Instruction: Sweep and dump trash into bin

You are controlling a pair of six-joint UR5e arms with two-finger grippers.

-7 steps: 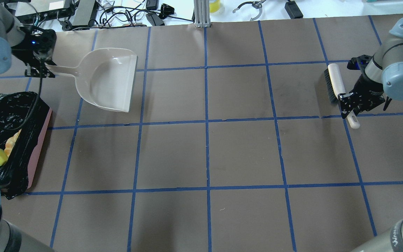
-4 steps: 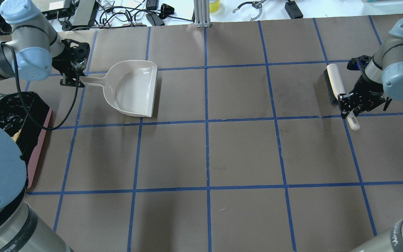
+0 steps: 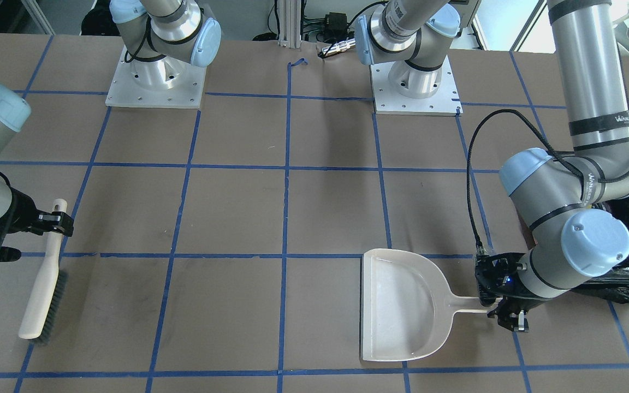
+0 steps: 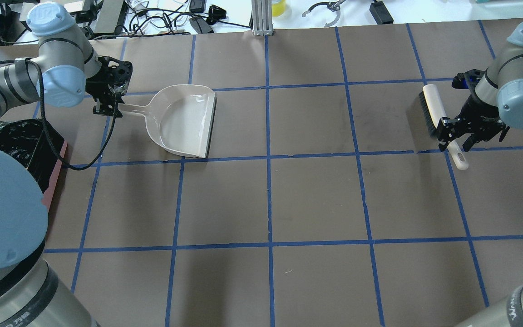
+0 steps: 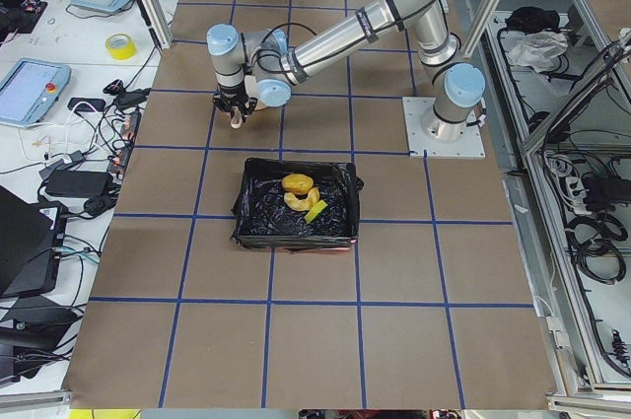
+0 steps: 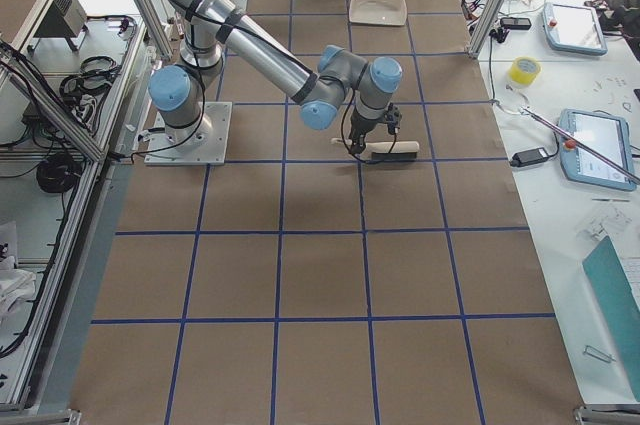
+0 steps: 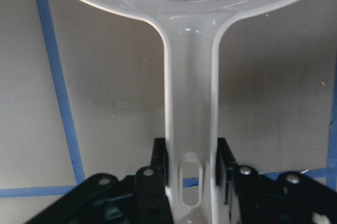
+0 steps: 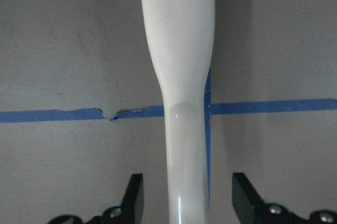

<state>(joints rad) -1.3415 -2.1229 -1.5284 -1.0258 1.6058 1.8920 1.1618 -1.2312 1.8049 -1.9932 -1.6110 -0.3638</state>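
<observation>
With trash (image 5: 299, 194) in the bin (image 5: 258, 227), the left claw (image 4: 105, 109) pinches the empty dustpan (image 4: 184, 122) by its handle, likely for set-down; the right claw (image 4: 454, 141), spread, straddles the resting brush (image 4: 431, 106).

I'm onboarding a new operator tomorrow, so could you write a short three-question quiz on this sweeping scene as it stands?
1. True or false: the right gripper is clamped tight on the brush.
2. The trash lies: A beside the brush, B in the bin, C in the right gripper.
3. Fill in: the left gripper is shut on the ___ handle.

Key: 1 false, its fingers stand clear on either side of the handle. 2 B. 3 dustpan.
</observation>
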